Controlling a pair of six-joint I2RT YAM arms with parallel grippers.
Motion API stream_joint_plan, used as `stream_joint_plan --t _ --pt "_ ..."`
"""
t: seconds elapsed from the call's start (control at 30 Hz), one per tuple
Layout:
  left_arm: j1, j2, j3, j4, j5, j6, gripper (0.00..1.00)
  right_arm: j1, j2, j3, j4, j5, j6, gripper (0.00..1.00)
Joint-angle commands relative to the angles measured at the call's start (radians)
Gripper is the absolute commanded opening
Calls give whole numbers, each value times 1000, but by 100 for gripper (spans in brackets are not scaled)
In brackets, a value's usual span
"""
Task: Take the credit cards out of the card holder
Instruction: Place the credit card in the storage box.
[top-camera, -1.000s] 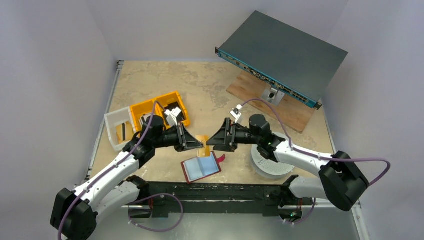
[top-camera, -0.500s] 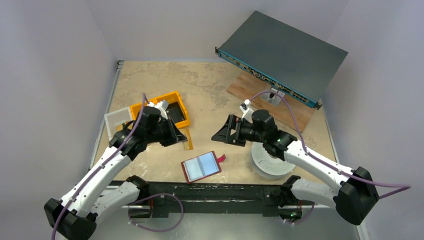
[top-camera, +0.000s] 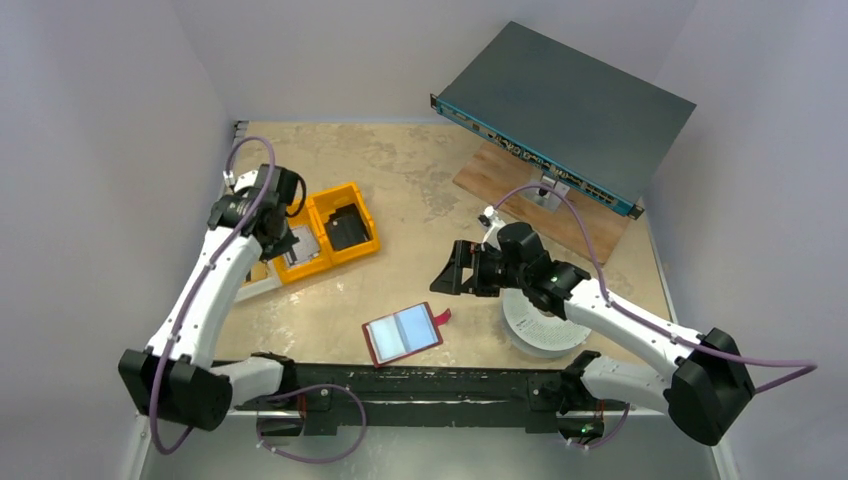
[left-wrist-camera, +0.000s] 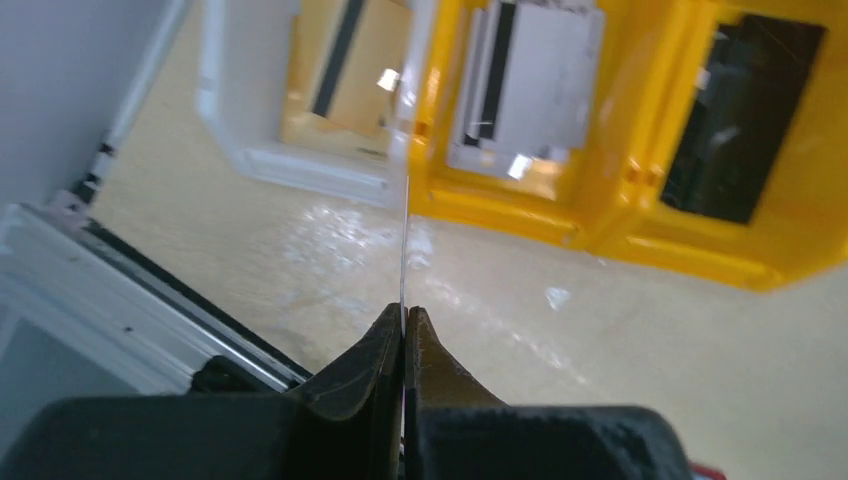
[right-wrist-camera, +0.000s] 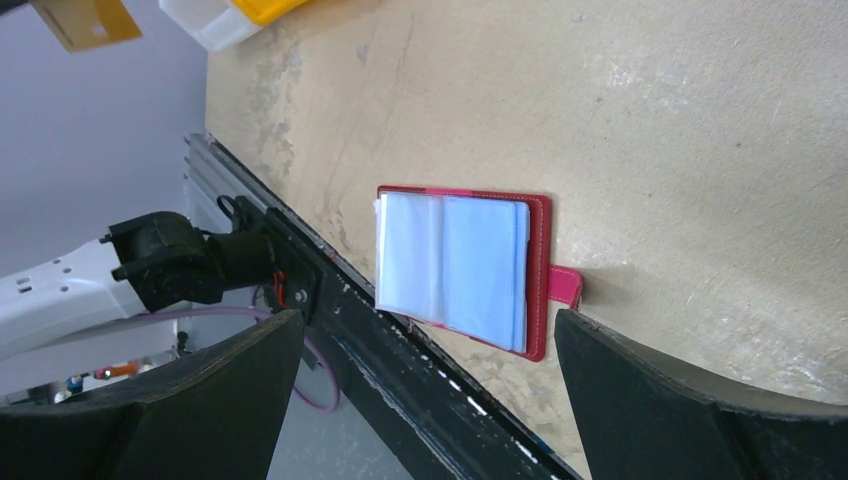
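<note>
The card holder (top-camera: 403, 333) lies open on the table near the front edge, dark red with pale blue-grey pockets facing up (right-wrist-camera: 460, 270). My right gripper (top-camera: 455, 275) hangs open above and to the right of it, its wide-apart fingers framing it in the right wrist view (right-wrist-camera: 430, 400). My left gripper (top-camera: 270, 245) is far left over the bins, shut (left-wrist-camera: 404, 312) on a thin credit card seen edge-on (left-wrist-camera: 404, 230); it looks golden from the right wrist (right-wrist-camera: 85, 20). Another golden card with a black stripe (left-wrist-camera: 345, 70) lies in the white bin, and a pale one (left-wrist-camera: 530, 90) in the yellow bin.
The white bin (left-wrist-camera: 300, 165) stands beside the double yellow bin (top-camera: 330, 195), whose right half holds a black part (top-camera: 348, 228). A grey rack unit (top-camera: 565, 105) leans on a wooden board (top-camera: 560, 215) at the back right. A white round disc (top-camera: 540, 325) sits under my right arm.
My left arm has swung from the table's middle to the far left over the bins, carrying the card. My right gripper has drawn back slightly to the right, still open.
</note>
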Motion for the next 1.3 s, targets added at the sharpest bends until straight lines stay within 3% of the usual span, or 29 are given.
stream_joint_plan --t 0.0,0.27,0.43,0.73,0.9,1.03,1.23,1.27 --pt "88 136 96 -66 -269 71 0 1 28 35 24 -5 -43 99" --pt "190 383 211 -58 -378 96 0 2 56 39 2 -23 -73 99" --pt "234 542 234 -32 -369 110 0 1 19 28 -16 -10 -76 99" --pt "307 658 234 20 -331 127 2 2 -13 12 -65 24 -88 99" --pt "318 662 244 27 -321 141 17 2 -29 9 -71 31 -85 99" --pt "320 650 251 25 -310 149 35 2 -24 11 -69 28 -85 99" --pt "320 611 255 14 -305 156 49 2 -17 9 -64 24 -84 99" --pt "320 602 255 13 -302 156 57 2 -16 10 -64 23 -83 99"
